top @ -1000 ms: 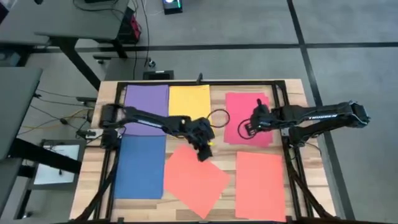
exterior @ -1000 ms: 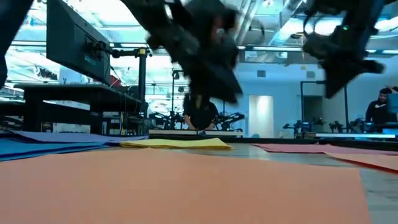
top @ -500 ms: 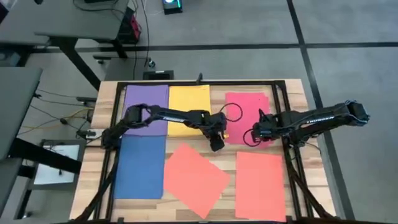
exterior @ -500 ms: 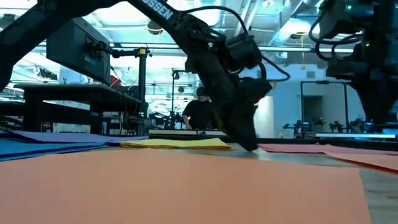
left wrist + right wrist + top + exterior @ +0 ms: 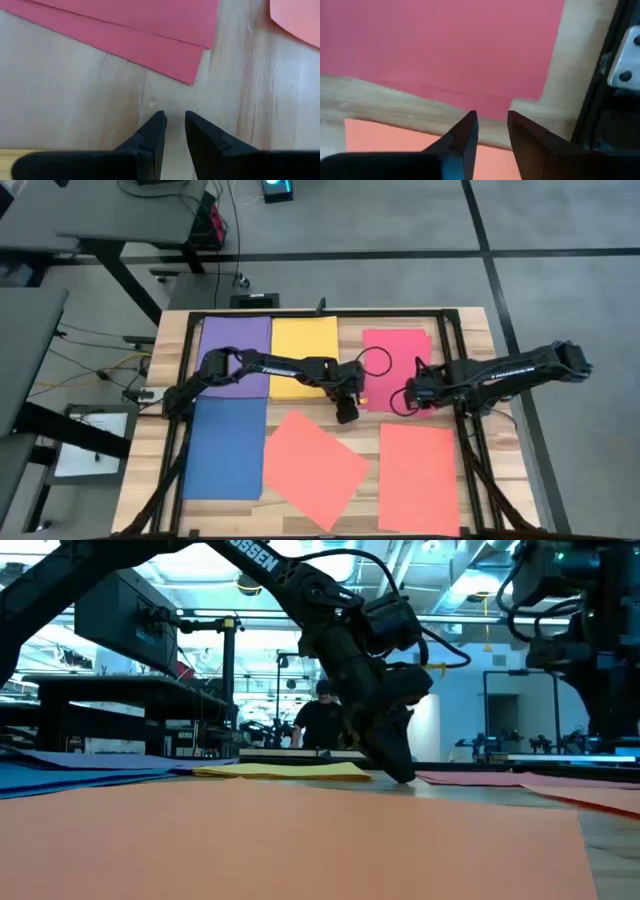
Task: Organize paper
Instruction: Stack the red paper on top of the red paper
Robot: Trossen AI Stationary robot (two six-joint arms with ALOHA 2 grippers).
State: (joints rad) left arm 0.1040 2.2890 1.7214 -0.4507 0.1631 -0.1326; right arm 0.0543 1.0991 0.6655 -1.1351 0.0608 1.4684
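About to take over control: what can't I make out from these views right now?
- High view: whether the red-pink paper is one sheet or more; the left gripper and right gripper overhang its near corners.
- Low view: the right gripper is cut off by the picture's edge; the close orange-coral sheet hides the table behind it.
- Left wrist view: whether the fingertips touch the wood.

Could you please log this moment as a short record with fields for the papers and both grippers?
back row: purple sheet, yellow sheet, red-pink sheets
front row: blue sheet, tilted coral sheet, straight coral sheet
left gripper: on bare wood by the red-pink corner, jaws slightly apart, empty
right gripper: at red-pink front edge, jaws slightly apart, empty
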